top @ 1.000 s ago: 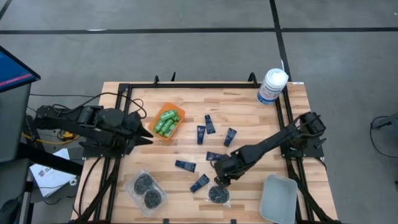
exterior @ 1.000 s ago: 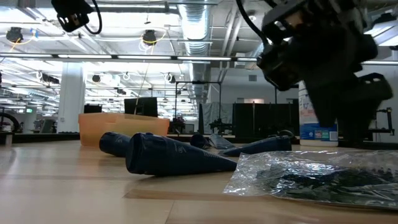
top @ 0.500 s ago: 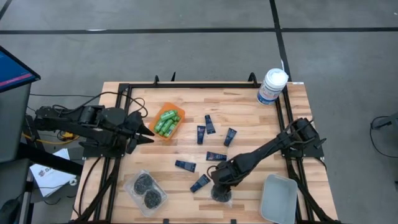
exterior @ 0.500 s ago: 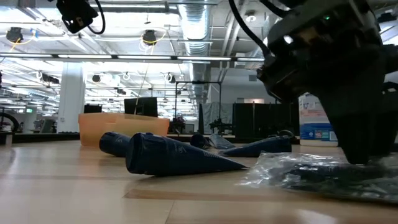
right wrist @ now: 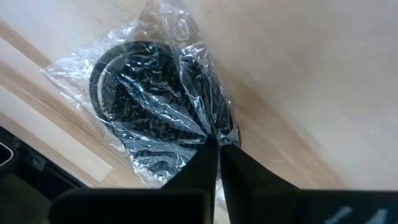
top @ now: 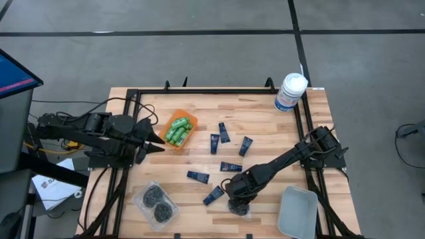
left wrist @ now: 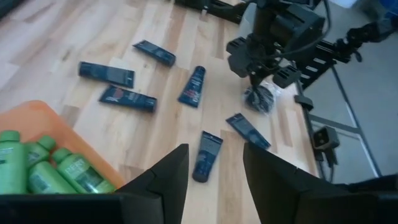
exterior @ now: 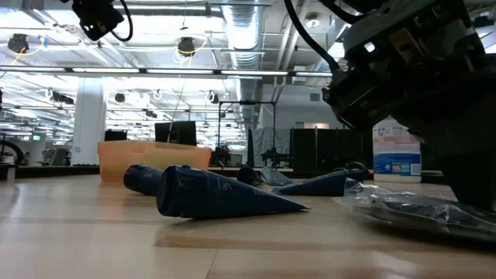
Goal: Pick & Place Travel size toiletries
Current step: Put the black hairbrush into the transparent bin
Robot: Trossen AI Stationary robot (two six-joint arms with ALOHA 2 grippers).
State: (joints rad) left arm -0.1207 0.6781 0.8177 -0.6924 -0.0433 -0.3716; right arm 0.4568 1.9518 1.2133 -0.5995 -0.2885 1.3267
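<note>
Right pincer (right wrist: 217, 144) low at the table, pinching clear packet (right wrist: 155, 109).

I'm looking down at the table (top: 265, 119): the bin (top: 178, 130) of bottles (top: 176, 131) is sitting left of centre, with the tubes (top: 224, 133) lying scattered to its right. The canister (top: 290, 91) is standing at the far right corner, the tray (top: 297, 210) at the near right. One packet (top: 236, 206) is lying just left of the tray, under my right gripper (top: 236, 199); another packet (top: 155, 202) is sitting near the front left.
</note>
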